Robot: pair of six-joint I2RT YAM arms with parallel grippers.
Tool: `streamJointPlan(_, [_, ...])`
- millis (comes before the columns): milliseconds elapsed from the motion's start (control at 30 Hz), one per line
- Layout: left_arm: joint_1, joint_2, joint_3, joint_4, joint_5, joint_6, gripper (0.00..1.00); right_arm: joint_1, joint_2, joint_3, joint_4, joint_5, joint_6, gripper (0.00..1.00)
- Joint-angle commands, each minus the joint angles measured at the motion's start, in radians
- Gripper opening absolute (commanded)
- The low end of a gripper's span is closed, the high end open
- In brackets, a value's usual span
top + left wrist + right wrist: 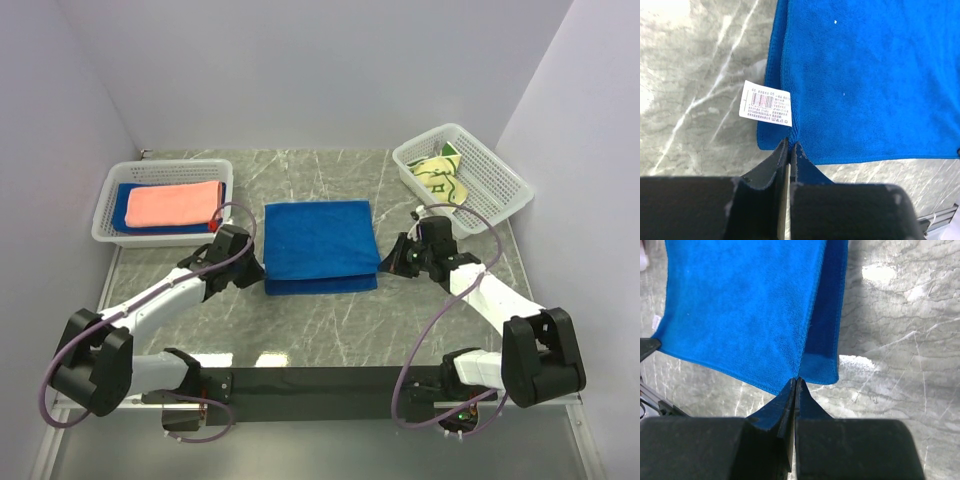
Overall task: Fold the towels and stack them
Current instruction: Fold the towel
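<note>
**Blue towel pinched at both near corners: thin grips are the weak point**

The blue towel (320,245) lies folded in layers at the middle of the worktop (320,325). Seen from above, the left tool (790,146) is clenched on its 8 o'clock corner and the right tool (796,381) on its 4 o'clock corner. In each wrist view the cloth puckers towards the closed tips, so both look to be grasping the towel rather than resting against it. A white label (765,103) sticks out from the left edge, at about 11 o'clock of the left tips.

The pink towel (175,205) lies folded in the left basket (160,238) at 10 o'clock. The yellow towel (440,178) sits crumpled in the right basket (497,213) at 2 o'clock.

The step in hand appears to be straightening this towel in place.

What could go wrong:
- Each tool bites only the very tip of a corner. A quick pull could slide the cloth out and drop that side.
- I cannot tell how many layers each tool holds. If one has just the top layer and the other has all of them, the fold would open or skew.
- If the arms travel at uneven speeds, the edges would twist out of line.
- Later, a low carry towards 10 o'clock could catch the basket rim or drag the pink towel.
</note>
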Motion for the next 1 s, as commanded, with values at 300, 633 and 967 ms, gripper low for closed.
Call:
streamJointPlan(300, [-0.036,0.061,-0.083,0.053,-0.026,-0.052,0.01,0.006,0.068,-0.081,0.063,0.007,0.022,0.0])
streamJointPlan(633, [-0.039,0.11,-0.142,0.07,-0.01,-0.063,0.01,0.006,0.151,-0.127,0.082,0.028,0.019,0.0])
streamJointPlan(967, [-0.041,0.07,-0.133,0.039,-0.032,-0.053,0.01,0.009,0.103,-0.121,0.045,0.05,0.011,0.0])
